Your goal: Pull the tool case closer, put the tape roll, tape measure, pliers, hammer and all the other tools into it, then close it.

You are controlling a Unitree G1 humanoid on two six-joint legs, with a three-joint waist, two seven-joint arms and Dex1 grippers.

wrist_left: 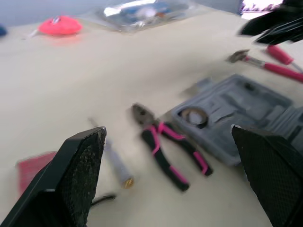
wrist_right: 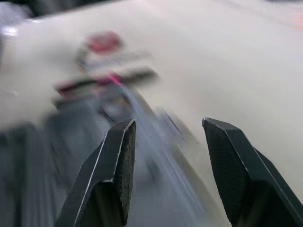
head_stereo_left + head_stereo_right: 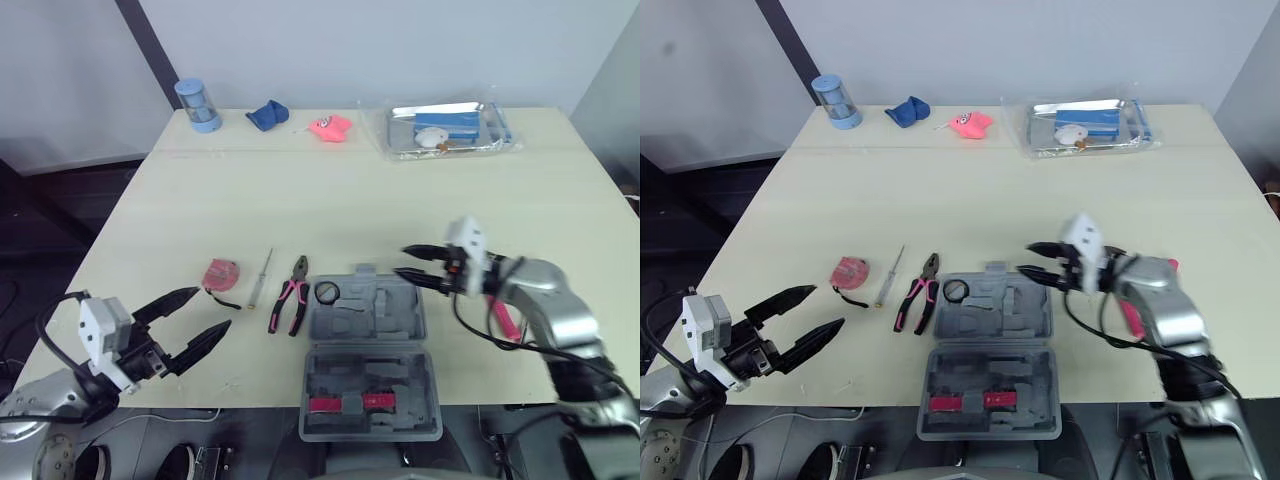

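- Nearest me is the tool case point(image 3: 370, 385), lying open at the near edge of the table point(image 3: 350, 200), its near half reaching that edge.
- My left gripper point(image 3: 212, 309) hangs low over the near left part of the table, fingers spread wide and holding nothing.
- Pliers point(image 3: 290, 305) lie just beside the case's left edge, ahead and to the right of that gripper. Their long axis runs near to far, with the handles toward me and the nose away.
- By my reckoning the left arm is the nearer one for them, and the case is right beside them for the drop.
- Left of the pliers lies a screwdriver point(image 3: 260, 278), also pointing away, then the tape measure point(image 3: 220, 273) furthest left.
- What looks like the tape roll point(image 3: 326, 292) sits in the case's far left corner.
- My right gripper point(image 3: 402, 261) hovers over the case's far right corner, pointing left, fingers parted and empty.
- Beyond the case on its right lies the hammer point(image 1: 270, 66), nearer my right arm.
- Along the far edge stand a blue cup point(image 3: 198, 105), a blue cloth point(image 3: 267, 115), a pink thing point(image 3: 330, 127) and a plastic bag point(image 3: 450, 128).
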